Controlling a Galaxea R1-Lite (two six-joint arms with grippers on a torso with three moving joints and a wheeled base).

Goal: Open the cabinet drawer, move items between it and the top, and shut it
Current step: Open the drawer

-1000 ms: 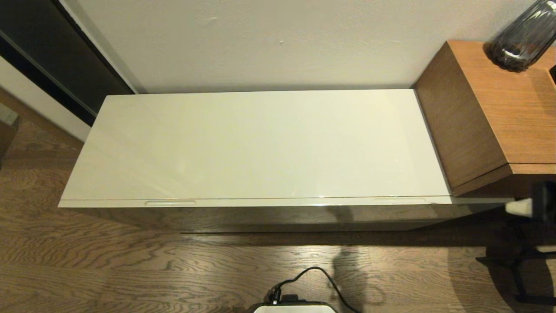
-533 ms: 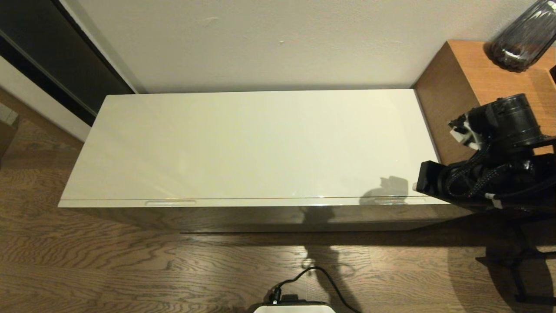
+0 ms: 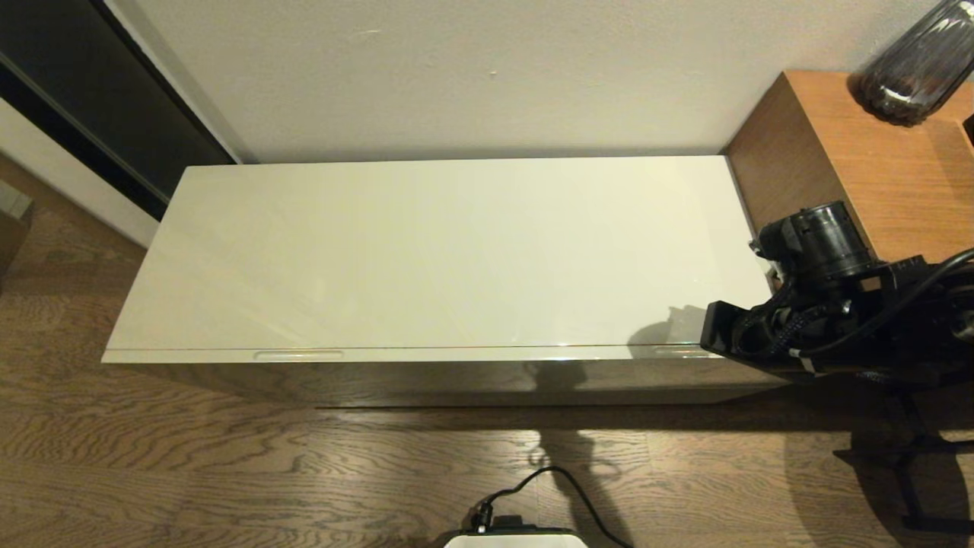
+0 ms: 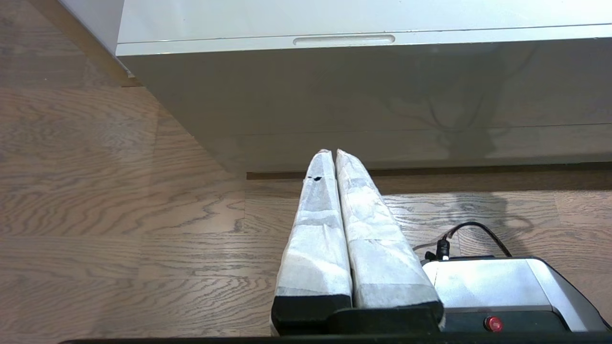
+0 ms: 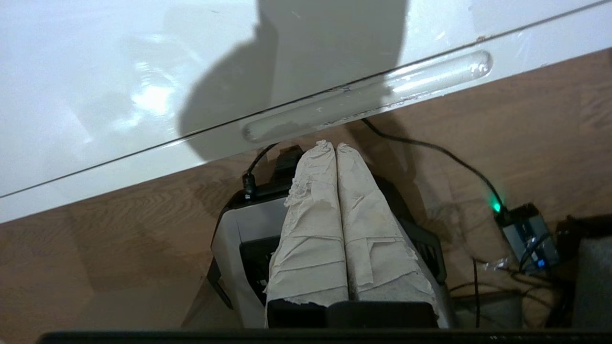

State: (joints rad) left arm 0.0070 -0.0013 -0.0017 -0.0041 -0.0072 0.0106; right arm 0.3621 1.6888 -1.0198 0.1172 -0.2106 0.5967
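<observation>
The cabinet drawer [image 3: 456, 355] is shut, its front edge flush under the glossy cream top [image 3: 441, 251], which is bare. No bagged slippers show in any view. My right arm [image 3: 806, 320] hangs over the cabinet's front right corner. In the right wrist view the right gripper [image 5: 334, 145] is shut and empty, its tips just in front of the right handle slot [image 5: 368, 93], apart from it. My left gripper [image 4: 333, 153] is shut and empty, parked low before the drawer front [image 4: 382, 86], below the left handle slot [image 4: 344, 40].
A taller brown wood-grain unit [image 3: 860, 190] abuts the cabinet's right end, with a dark glass vase [image 3: 921, 65] on it. My base [image 3: 517, 539] and its cable lie on the wood floor. A black stand [image 3: 913, 457] is at the right.
The right arm came in from the right, then dropped lower and nearer to the right handle slot. The drawer has stayed shut.
</observation>
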